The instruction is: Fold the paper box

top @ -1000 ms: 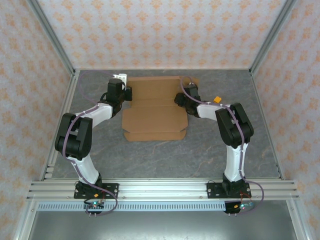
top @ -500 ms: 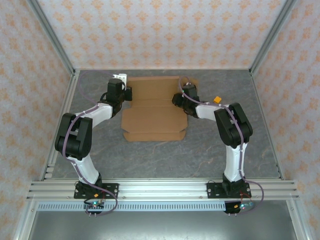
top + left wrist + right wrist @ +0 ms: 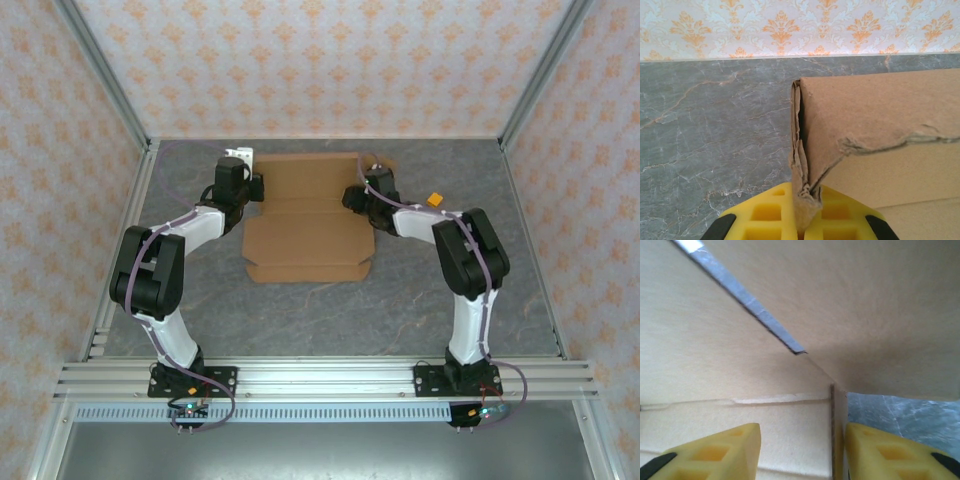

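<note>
Left gripper (image 3: pixel 807 217): clamped on left flap (image 3: pixel 801 165) of your brown corrugated cardboard paper box (image 3: pixel 310 240).
Right gripper (image 3: pixel 802 450): parted, astride right flap (image 3: pixel 838 440).

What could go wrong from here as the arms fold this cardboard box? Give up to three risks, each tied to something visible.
1. The left end effector pinches a corner of the paper box that is already crumpled and frayed; more pulling may tear it.
2. The right end effector is open astride a raised cardboard edge, nearer one finger; closing could miss or crease it.
3. With one side gripped, the paper box may slide on the table.
</note>
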